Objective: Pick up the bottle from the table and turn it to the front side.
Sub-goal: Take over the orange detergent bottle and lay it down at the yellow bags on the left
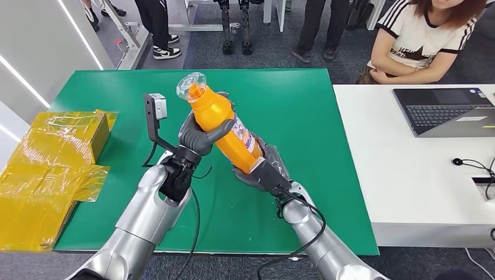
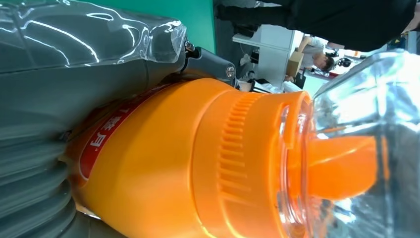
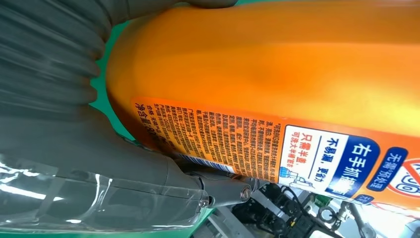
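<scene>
The robot had the orange bottle (image 1: pixel 225 127) lifted off the green table (image 1: pixel 292 105), held tilted between both hands, its clear cap (image 1: pixel 191 86) pointing up and away toward the far left, its base low near the right wrist. The left hand (image 1: pixel 197 135) gripped the upper body of the bottle just below the neck, thumb wrapped over the front. The right hand (image 1: pixel 264 169) cupped and held the lower end, fingers closed around the base. A printed label (image 1: pixel 243 133) ran along the side facing right; from the right wrist it read as fine text with a blue and white panel (image 3: pixel 327 158). From the left wrist, the ribbed orange collar (image 2: pixel 237 153) and the spout under the cap stood out close up.

Crumpled yellow packaging (image 1: pixel 49 169) lay at the table's left edge. A person (image 1: pixel 423 41) sat behind a white table (image 1: pixel 397 186) on the right, with a laptop (image 1: pixel 449 111) on it.
</scene>
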You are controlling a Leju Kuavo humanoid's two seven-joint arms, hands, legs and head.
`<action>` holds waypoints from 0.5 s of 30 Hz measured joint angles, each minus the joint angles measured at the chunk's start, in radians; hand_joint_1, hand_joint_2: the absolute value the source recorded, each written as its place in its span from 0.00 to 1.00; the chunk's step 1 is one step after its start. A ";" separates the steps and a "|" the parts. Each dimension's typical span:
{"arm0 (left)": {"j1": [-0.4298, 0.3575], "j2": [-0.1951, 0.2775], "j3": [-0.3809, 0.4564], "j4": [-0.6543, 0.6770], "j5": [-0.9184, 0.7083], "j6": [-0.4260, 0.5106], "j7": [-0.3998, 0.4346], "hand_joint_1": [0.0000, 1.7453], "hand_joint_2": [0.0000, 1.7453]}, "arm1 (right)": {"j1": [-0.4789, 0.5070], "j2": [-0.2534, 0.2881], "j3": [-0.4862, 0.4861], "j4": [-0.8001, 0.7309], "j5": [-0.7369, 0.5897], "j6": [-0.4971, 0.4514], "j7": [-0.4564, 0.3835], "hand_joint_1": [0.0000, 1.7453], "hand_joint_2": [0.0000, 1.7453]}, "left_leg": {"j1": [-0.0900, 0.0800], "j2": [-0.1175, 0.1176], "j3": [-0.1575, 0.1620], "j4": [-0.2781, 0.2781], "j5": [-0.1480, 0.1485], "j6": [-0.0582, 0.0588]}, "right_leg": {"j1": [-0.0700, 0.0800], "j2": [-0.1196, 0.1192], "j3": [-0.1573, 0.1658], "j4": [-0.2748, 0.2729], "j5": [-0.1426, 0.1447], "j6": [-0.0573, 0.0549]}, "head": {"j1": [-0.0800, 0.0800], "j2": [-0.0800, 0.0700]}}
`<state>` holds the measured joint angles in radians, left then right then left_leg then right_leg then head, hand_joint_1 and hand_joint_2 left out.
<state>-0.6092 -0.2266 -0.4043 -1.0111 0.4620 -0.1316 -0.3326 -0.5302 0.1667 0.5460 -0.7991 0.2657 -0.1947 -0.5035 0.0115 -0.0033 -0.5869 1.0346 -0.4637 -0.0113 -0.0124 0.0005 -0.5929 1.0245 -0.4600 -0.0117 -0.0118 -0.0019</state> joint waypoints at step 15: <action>0.001 -0.001 0.000 0.012 0.096 -0.035 0.009 1.00 1.00 | 0.072 -0.035 -0.044 -0.106 -0.010 -0.007 -0.004 0.00 1.00 | 0.000 0.000 0.000 0.000 0.000 0.000 | 0.000 0.000 -0.001 0.000 0.000 0.000 | 0.000 0.000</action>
<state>-0.6079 -0.2275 -0.4044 -0.9986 0.5580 -0.1662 -0.3235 -0.4580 0.1316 0.5017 -0.9048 0.2555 -0.2018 -0.5077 0.0113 -0.0030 -0.5874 1.0348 -0.4638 -0.0112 -0.0125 0.0007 -0.5936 1.0241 -0.4600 -0.0117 -0.0118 -0.0019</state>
